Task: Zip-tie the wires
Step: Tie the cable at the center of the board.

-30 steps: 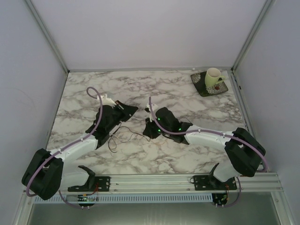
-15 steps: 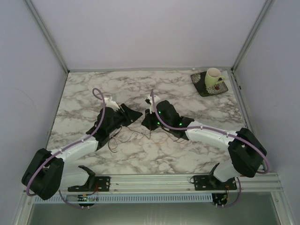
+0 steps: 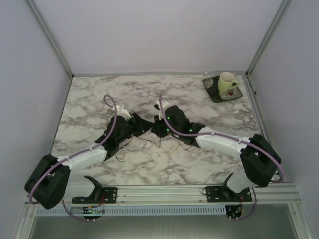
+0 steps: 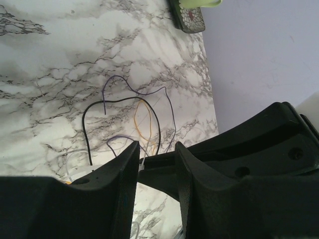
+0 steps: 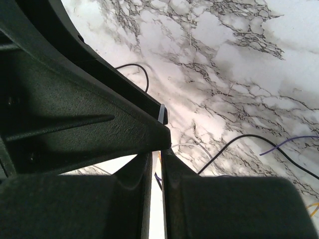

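No legible text, labels or numbers.

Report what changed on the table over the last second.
Both tools closed in on each other at mid-table. The left tool slid right and slightly toward the arm bases, while the right tool swung away from the bases. Their tips now nearly meet above the wires. No new grasp or release can be made out. The cup on its saucer stayed put.

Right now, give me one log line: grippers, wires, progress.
left gripper: part open | right gripper: nearly shut, tip to tip with left | wires: loose, unbundled on table | progress: wires not yet tied
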`<action>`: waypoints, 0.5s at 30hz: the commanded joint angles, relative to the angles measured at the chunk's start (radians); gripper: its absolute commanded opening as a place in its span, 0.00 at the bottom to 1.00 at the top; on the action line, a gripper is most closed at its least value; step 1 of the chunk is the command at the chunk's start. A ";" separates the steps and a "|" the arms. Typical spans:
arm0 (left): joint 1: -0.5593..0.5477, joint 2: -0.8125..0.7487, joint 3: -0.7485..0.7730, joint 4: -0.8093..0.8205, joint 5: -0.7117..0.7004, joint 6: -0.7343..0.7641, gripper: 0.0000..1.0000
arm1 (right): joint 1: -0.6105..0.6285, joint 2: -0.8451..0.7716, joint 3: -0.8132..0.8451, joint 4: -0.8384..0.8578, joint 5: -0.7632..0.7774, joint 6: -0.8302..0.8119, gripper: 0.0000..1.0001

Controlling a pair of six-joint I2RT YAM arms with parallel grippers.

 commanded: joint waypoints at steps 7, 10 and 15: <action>-0.019 0.039 0.023 -0.018 -0.035 0.039 0.30 | -0.013 -0.020 0.031 0.035 0.011 0.014 0.02; -0.027 0.057 0.024 -0.008 -0.037 0.036 0.23 | -0.013 -0.022 0.029 0.042 0.010 0.022 0.02; -0.036 0.066 0.020 0.018 -0.040 0.028 0.00 | -0.013 -0.016 0.029 0.044 0.004 0.023 0.02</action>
